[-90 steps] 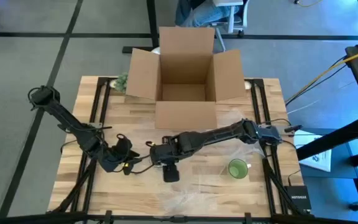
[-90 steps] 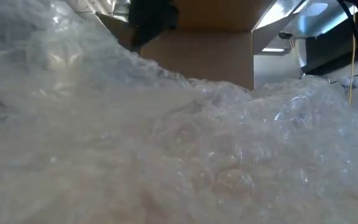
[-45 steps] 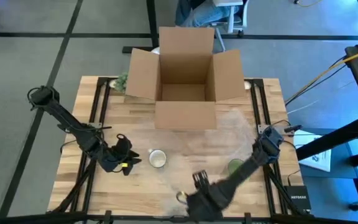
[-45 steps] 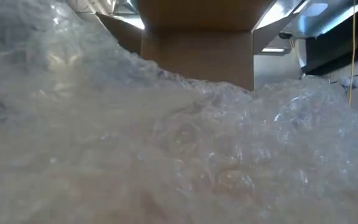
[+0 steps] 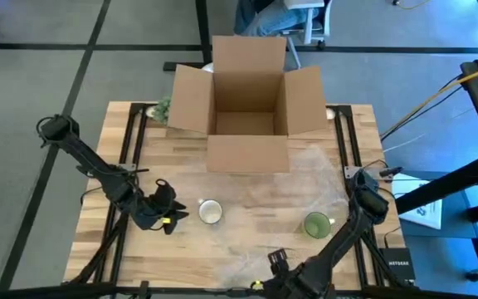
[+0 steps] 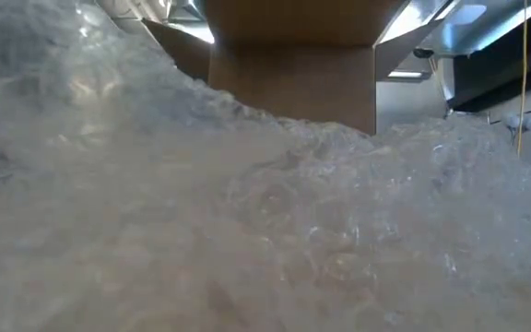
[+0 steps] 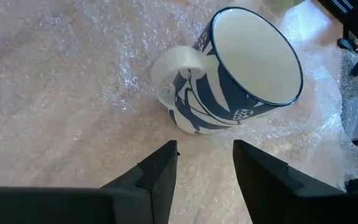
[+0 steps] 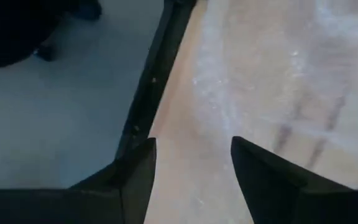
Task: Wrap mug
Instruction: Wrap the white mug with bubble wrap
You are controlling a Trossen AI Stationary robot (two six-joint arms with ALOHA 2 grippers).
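A white mug with a blue pattern (image 5: 211, 212) stands upright on a clear sheet of bubble wrap (image 5: 305, 178) at the table's middle. In the left wrist view the mug (image 7: 241, 68) has its handle (image 7: 173, 78) turned to the picture's left. That gripper (image 5: 179, 213) is open, just left of the mug, and touches nothing. My right gripper (image 5: 265, 272) is open over the table's near edge, and its wrist view shows open fingers (image 8: 193, 155) above wood and the edge of the bubble wrap (image 8: 278, 56). In the low view the bubble wrap (image 6: 265, 212) fills the lower part of the picture.
An open cardboard box (image 5: 247, 104) stands at the table's far edge. A green cup (image 5: 316, 224) sits right of the mug, near my right arm. Bare wood lies at the table's left. A black router (image 5: 398, 267) lies off the near right corner.
My right gripper has swung away from above the mug toward the table's near edge, and the mug now shows standing on the bubble wrap. My left arm has kept still.
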